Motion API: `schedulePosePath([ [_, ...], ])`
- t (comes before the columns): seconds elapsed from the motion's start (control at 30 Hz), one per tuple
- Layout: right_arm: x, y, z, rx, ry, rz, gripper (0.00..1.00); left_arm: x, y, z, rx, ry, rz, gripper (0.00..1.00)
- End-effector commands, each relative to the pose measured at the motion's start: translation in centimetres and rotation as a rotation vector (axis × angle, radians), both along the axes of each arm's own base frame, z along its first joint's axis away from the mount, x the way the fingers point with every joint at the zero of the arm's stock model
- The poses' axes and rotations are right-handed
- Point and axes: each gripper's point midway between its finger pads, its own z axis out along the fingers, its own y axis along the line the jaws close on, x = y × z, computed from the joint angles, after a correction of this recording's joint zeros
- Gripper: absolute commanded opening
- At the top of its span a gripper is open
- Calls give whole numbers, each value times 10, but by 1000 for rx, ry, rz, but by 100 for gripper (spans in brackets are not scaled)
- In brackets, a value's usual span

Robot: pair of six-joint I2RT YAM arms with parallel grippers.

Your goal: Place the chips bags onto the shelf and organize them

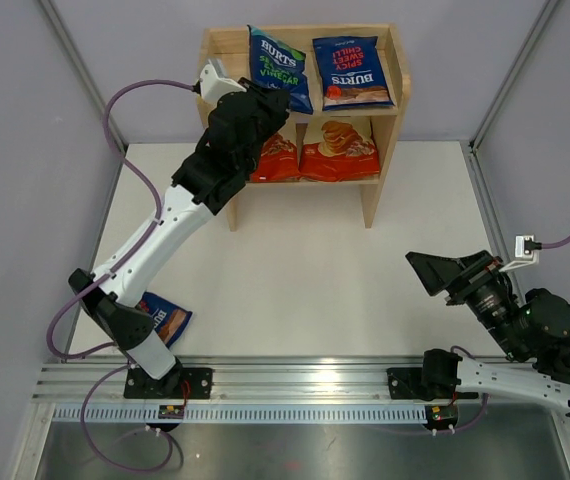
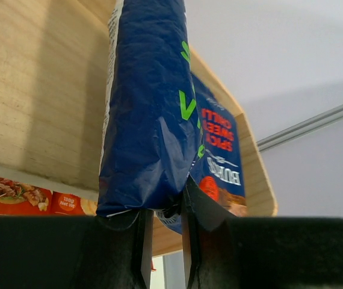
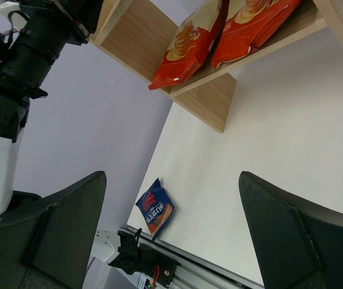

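Observation:
The wooden shelf (image 1: 387,120) stands at the back of the table. On its top tier the green-lettered Burts bag (image 1: 280,68) stands next to a red-accented Burts bag (image 1: 352,72). Two Cassava Chips bags (image 1: 340,150) (image 1: 277,158) lie on the lower tier. My left gripper (image 1: 268,102) reaches to the top tier. In the left wrist view it (image 2: 164,214) is shut on the bottom seam of the green-lettered bag (image 2: 150,120), which stands upright. A third Burts bag (image 1: 165,320) lies on the table by the left arm's base. My right gripper (image 1: 435,272) is open and empty.
The right wrist view shows the loose Burts bag (image 3: 155,208) near the table's front edge, beside the metal rail (image 3: 207,271). It also shows the shelf's lower tier (image 3: 207,99) with both Cassava bags (image 3: 186,45). Grey walls close in the table.

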Motion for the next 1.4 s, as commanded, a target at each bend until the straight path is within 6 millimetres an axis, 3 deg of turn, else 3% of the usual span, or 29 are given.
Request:
schedulePosePath([
  [0.0, -1, -8, 0, 37, 6, -11, 100, 5, -9, 11, -89, 3, -72, 0],
  [0.2, -2, -14, -3, 55, 20, -16, 100, 27, -21, -13, -141, 67, -125, 0],
  [0.33, -2, -11, -11, 60, 33, -12, 99, 35, -39, -27, -192, 115, -192, 0],
  [0.6, -4, -8, -12, 57, 39, 4, 99, 38, -54, -41, -232, 161, -234, 1],
  [0.77, -5, -9, -13, 65, 41, 8, 99, 37, -46, -41, -224, 159, -202, 14],
  [0.9, -5, -10, -12, 74, 39, 8, 99, 32, -31, -38, -200, 166, -151, 32],
  [0.93, -5, -10, -12, 73, 40, 8, 100, 31, -27, -39, -181, 169, -138, 44],
  [1.07, -5, -8, -13, 66, 40, 8, 99, 28, -21, -30, -106, 160, -120, 59],
  [1.17, -4, -7, -15, 64, 42, 3, 100, 31, -23, -35, -51, 189, -122, 69],
  [1.37, -4, -10, -14, 71, 41, 2, 99, 25, -15, -46, 19, 227, -104, 78],
])
